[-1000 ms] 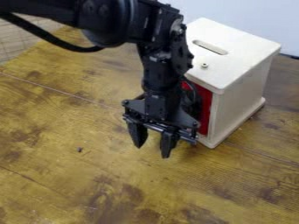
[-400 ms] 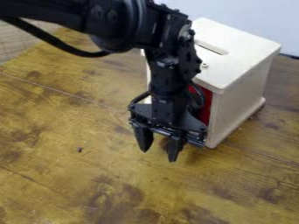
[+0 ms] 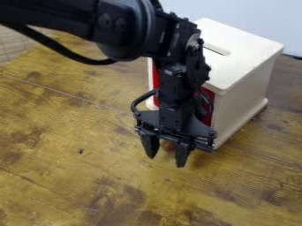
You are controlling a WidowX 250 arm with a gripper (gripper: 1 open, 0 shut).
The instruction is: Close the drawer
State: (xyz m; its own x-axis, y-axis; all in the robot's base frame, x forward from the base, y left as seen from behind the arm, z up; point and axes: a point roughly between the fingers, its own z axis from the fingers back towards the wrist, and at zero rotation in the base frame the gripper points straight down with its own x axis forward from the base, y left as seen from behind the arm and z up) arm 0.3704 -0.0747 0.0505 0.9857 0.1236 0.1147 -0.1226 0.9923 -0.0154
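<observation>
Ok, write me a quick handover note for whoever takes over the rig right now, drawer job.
Gripper: open, holding nothing, fingers pointing down just above the wooden table, directly in front of the drawer.
Drawer: red front faces the gripper in the white box; mostly hidden behind the arm, so how far out it sits cannot be told.
Done: arm is positioned at the drawer front.
Left: confirm the drawer is flush; push in if not.
</observation>
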